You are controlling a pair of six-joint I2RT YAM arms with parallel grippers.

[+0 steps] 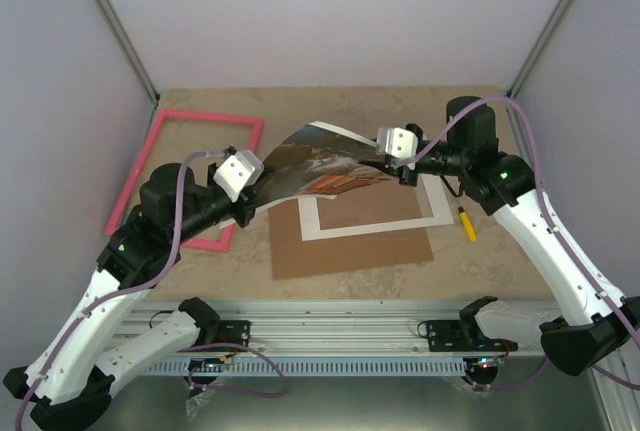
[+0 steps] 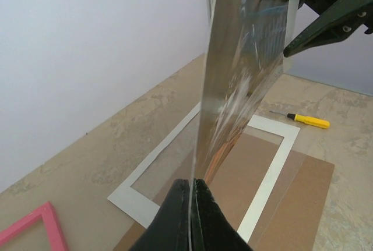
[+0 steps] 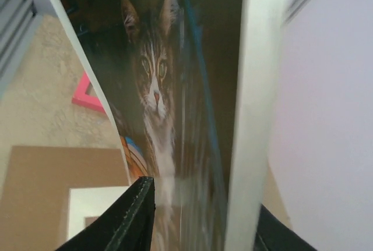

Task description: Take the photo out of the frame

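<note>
Photo (image 1: 320,158) of a cat, bowed between left tool (image 2: 191,188) and right tool (image 1: 403,166), left tight on its edge, right still closing, frame (image 1: 205,118) aside.

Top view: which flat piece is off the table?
The cat photo, held up between the left claw and right claw; pink frame, white mat, brown board lie flat.

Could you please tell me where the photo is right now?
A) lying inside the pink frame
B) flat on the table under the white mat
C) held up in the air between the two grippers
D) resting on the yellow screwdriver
C: the photo arches above the table, pinched by the left gripper at one end with the right gripper closing on the other, while the pink frame lies empty to the left.
</note>
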